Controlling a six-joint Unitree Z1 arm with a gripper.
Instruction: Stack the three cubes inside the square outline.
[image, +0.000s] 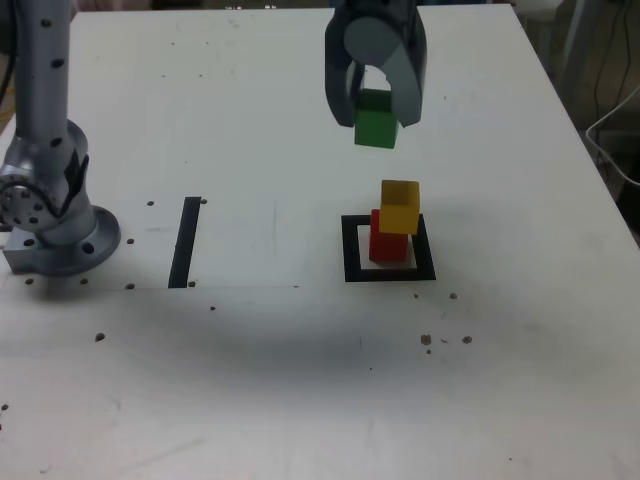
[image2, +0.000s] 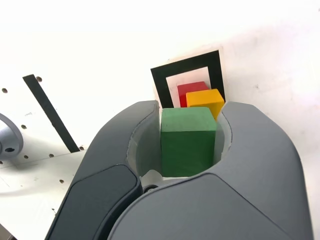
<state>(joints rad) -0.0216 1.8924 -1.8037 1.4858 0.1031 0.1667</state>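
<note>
My gripper (image: 377, 112) hangs in the air, shut on the green cube (image: 376, 126), which shows between the grey jaws in the wrist view too (image2: 188, 140). Below it and slightly to the exterior view's right, the yellow cube (image: 400, 206) sits on the red cube (image: 387, 241), shifted a little toward the exterior view's right. That pair stands inside the black square outline (image: 352, 250). The wrist view shows the yellow cube (image2: 206, 101), the red cube (image2: 190, 90) and the outline (image2: 161, 85) beyond the held green cube.
A straight black strip (image: 186, 240) lies on the white table to the exterior view's left of the outline. The arm's grey base (image: 50, 215) stands at the far left. Small dark specks dot the table (image: 300, 400) near its front.
</note>
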